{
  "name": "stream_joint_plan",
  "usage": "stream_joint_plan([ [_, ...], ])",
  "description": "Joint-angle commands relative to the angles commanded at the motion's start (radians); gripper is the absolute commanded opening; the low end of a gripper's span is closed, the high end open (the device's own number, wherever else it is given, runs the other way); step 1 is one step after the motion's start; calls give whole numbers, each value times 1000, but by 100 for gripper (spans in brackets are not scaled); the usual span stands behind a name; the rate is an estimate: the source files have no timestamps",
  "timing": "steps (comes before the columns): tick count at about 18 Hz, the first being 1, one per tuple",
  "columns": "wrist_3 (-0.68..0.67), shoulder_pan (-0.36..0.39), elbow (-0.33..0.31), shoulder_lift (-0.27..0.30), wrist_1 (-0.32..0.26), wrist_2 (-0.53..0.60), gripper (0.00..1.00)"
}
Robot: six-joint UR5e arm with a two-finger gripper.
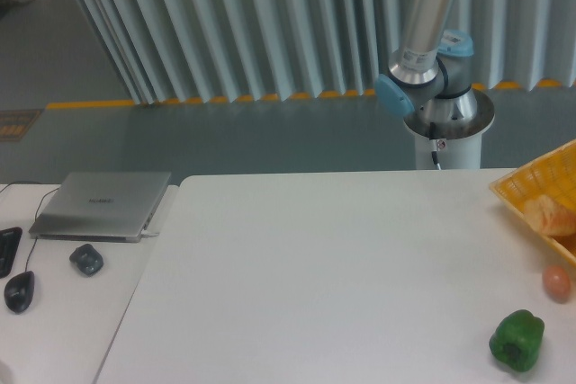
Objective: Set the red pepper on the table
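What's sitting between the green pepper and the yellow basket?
In the camera view, a small orange-pink fruit lies on the table between the green pepper and the yellow basket.

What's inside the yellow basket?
The yellow basket sits at the table's right edge, partly cut off by the picture. Something pale orange lies in it, too blurry to name. The rest of its inside is out of view.

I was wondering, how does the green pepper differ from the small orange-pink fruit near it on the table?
The green pepper is dark green; the orange-pink fruit is pale orange-pink. The pepper is clearly larger than the fruit. The pepper is blocky and lobed, the fruit smooth and egg-shaped. The pepper sits nearer the front edge, the fruit farther back beside the yellow basket. Both rest free on the white table, apart from each other.
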Motion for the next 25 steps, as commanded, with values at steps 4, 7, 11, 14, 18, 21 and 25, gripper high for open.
stream_joint_plan([
  [4,-100,-37,62,11,-109,-22,52],
  [7,-265,-74,77,34,-148,-138,52],
  [11,-406,-117,79,61,-186,-179,52],
  [14,-486,-126,68,71,-208,-303,52],
  [18,-624,-167,63,86,-212,-374,52],
  [21,-748,-216,65,87,-202,-379,52],
  [25,-897,-290,53,77,-174,-367,52],
])
